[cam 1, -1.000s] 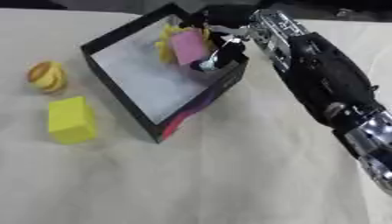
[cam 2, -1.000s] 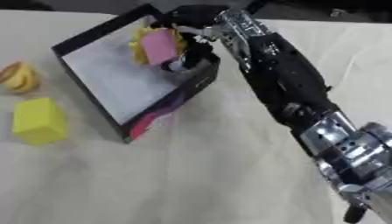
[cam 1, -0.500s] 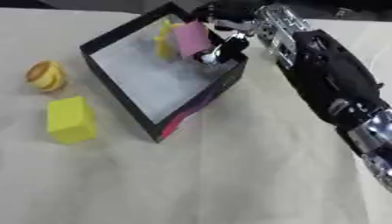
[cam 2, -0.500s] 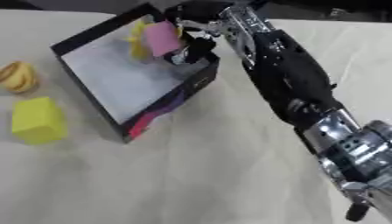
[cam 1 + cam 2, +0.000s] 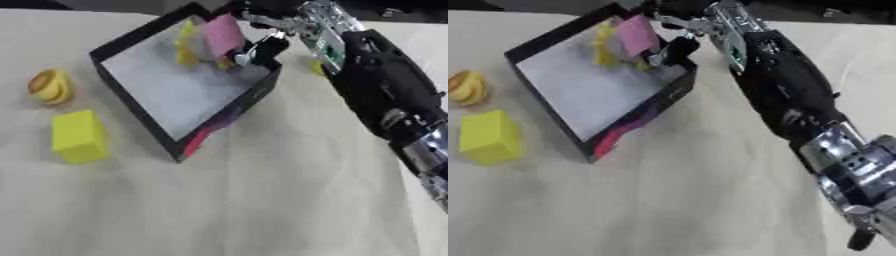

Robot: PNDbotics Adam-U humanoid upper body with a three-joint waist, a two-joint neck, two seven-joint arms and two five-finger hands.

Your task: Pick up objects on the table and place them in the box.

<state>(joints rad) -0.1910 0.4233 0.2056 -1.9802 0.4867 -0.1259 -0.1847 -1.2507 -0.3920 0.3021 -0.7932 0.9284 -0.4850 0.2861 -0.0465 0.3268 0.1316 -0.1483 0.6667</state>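
Right hand (image 5: 262,30) pinching pink block (image 5: 223,34) over box (image 5: 140,127); block looks light, stiff, best held by flat faces

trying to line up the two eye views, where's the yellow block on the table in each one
Left eye view: the yellow block sits at mid-left, on the cloth left of the black box's near corner.
Right eye view: the yellow block lies close to the left edge, at the same height.
Shared landmark: the box's pink-marked near corner.
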